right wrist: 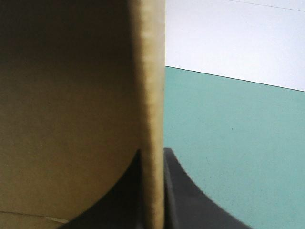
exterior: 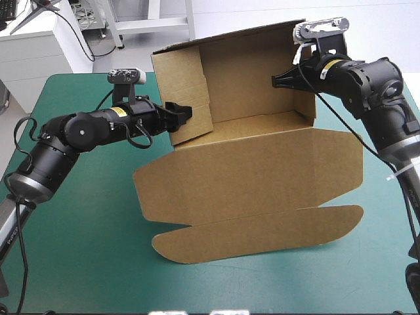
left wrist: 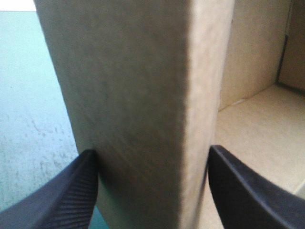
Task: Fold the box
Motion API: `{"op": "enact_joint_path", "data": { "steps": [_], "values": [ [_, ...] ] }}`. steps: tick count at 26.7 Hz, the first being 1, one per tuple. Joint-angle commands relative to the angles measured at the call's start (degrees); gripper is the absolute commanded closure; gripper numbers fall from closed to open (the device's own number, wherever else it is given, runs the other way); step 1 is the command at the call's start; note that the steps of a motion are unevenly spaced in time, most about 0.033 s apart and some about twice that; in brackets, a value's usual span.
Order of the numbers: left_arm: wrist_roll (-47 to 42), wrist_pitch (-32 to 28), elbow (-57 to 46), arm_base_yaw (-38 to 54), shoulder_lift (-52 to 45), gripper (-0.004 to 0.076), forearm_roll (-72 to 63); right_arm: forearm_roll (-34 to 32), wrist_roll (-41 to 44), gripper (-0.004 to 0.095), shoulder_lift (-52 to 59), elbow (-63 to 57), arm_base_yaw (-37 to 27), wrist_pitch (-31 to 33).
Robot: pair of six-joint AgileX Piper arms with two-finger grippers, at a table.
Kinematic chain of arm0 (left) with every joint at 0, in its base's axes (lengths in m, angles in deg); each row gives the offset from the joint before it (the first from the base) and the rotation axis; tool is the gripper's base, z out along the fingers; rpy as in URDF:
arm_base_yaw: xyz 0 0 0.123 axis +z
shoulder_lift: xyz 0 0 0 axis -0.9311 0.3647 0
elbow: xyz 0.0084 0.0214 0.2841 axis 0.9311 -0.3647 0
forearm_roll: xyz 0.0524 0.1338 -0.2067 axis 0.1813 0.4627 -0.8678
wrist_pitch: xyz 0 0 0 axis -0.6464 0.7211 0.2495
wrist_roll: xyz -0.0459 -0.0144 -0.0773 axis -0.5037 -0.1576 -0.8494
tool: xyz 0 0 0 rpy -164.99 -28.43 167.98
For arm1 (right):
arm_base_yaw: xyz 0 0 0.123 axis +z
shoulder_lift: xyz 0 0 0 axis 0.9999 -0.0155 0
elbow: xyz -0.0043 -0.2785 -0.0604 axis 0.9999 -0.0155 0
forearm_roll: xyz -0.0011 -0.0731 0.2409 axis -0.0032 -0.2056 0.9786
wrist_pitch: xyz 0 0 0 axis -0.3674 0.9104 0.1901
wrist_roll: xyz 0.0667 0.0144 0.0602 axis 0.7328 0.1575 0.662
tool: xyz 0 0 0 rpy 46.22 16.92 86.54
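Left hand reaches in level, fingers spread wide astride the upright left wall of the box. Right hand, raised, pinches the right wall, nearly closed. Box is held up central above the teal-green desk, lid flat toward the near edge; open desk left, right and near.
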Motion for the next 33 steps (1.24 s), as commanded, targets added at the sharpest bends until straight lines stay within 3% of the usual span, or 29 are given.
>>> {"op": "enact_joint_path", "data": {
  "steps": [1, 6, 7, 10, 12, 19, 27, 33],
  "values": [
    [-3.84, -5.86, 3.94, -0.69, -0.96, 0.0314, 0.85, 1.40, 1.66, 0.0915, 2.19, 1.64, 0.71, -5.88],
    [-3.84, -6.05, 5.16, -0.69, -0.08, 0.0360, 1.43, 1.94, 2.83, 0.0915, 1.59, 1.64, 1.55, -5.78],
    [-3.84, -5.89, 5.16, -0.69, 0.17, 0.0403, 1.20, 2.55, 2.83, 0.0915, 1.13, 1.64, 2.02, -5.42],
    [-3.84, -4.84, 5.16, -0.69, 0.87, 0.0643, 1.07, 5.11, 2.71, 0.0916, 0.04, 1.64, 2.43, -4.11],
    [-3.34, -4.54, 5.16, -0.69, 1.04, 0.0730, 1.07, 6.97, 2.61, 0.0916, -0.48, 1.64, 2.43, -3.08],
    [-3.26, -1.90, 5.16, -0.59, 2.45, 0.0729, 1.90, 8.80, -0.10, 0.0917, -4.55, 1.64, 2.43, 5.59],
    [-2.94, 9.50, 5.16, -0.59, 9.02, 0.0730, 6.43, 9.19, -2.14, 0.0921, -10.18, 1.64, 2.43, 13.98],
    [-2.94, 13.36, 5.16, -0.59, 13.95, 0.0730, 7.67, 11.28, -2.34, 0.0921, -15.21, 1.64, 2.43, 17.75]
  ]
}}
